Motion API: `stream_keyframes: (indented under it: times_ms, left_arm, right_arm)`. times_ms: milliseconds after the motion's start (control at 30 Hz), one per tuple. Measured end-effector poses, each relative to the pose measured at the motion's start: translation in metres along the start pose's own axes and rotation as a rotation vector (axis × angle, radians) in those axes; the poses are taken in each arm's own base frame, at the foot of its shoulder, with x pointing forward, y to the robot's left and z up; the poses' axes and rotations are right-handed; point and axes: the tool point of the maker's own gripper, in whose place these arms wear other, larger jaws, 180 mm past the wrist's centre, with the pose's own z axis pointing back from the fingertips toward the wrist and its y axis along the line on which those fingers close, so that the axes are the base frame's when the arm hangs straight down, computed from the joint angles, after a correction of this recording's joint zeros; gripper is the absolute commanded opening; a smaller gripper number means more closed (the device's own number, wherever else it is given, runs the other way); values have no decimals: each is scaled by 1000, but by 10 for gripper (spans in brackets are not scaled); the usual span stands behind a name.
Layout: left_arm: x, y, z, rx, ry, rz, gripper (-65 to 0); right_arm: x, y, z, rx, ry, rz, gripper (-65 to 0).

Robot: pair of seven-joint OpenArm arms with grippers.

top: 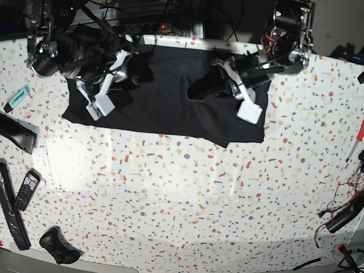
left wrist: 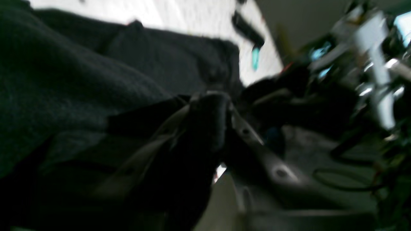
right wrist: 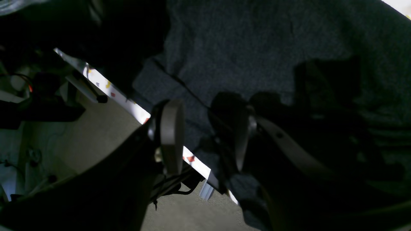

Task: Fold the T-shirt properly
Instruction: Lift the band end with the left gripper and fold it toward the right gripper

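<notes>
The T-shirt (top: 165,99) lies spread as a wide black band along the far edge of the speckled bench (top: 187,199), its near edge running roughly straight and one corner dipping toward the middle of the bench on the base view's right. Both arms reach over it from the far side.

The left gripper (left wrist: 210,122) sits at a raised bunch of black cloth near the shirt's right part in the base view. The wrist picture there is blurred: cloth is heaped against and between the jaws, which pinch it.

The right gripper (right wrist: 205,134) is at the shirt's far edge on the base view's left. Its jaws stand clearly apart, one pale pad over the bench edge and the other over the fabric, with the shirt well below the gap and nothing clamped.

Near the bench's left edge in the base view lie a turquoise marker (top: 19,97), a phone (top: 27,189) and a black controller (top: 57,245); a red-handled screwdriver (top: 356,140) lies at the right edge
</notes>
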Motion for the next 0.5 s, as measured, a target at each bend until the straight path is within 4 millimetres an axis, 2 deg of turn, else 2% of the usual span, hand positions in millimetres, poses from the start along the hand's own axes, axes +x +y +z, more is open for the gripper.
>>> stream_keyframes:
  times_ms: [33,67,100,300,433,500]
  left_arm:
    - [0,-3,-3,-11,3,-5,-385]
    - [2,-6,-6,-24,2,-13,-344]
    - [5,-8,-8,-34,3,-21,-334]
    - [32,-12,-12,-79,-14,-59,-335]
    - [36,-1,-3,-38,64,-112,-335]
    - [41,12,7,5,70,-119,-335]
  right_arm:
    - [0,0,0,0,0,0,-415]
    - [0,0,0,0,-1,0,-415]
    - [0,0,0,0,-1,0,-415]
    - [0,0,0,-1,0,0,-415]
    - [6,-1,1,-3,-32,2,-415]
    - [10,-9,2,-38,-33,16,-415]
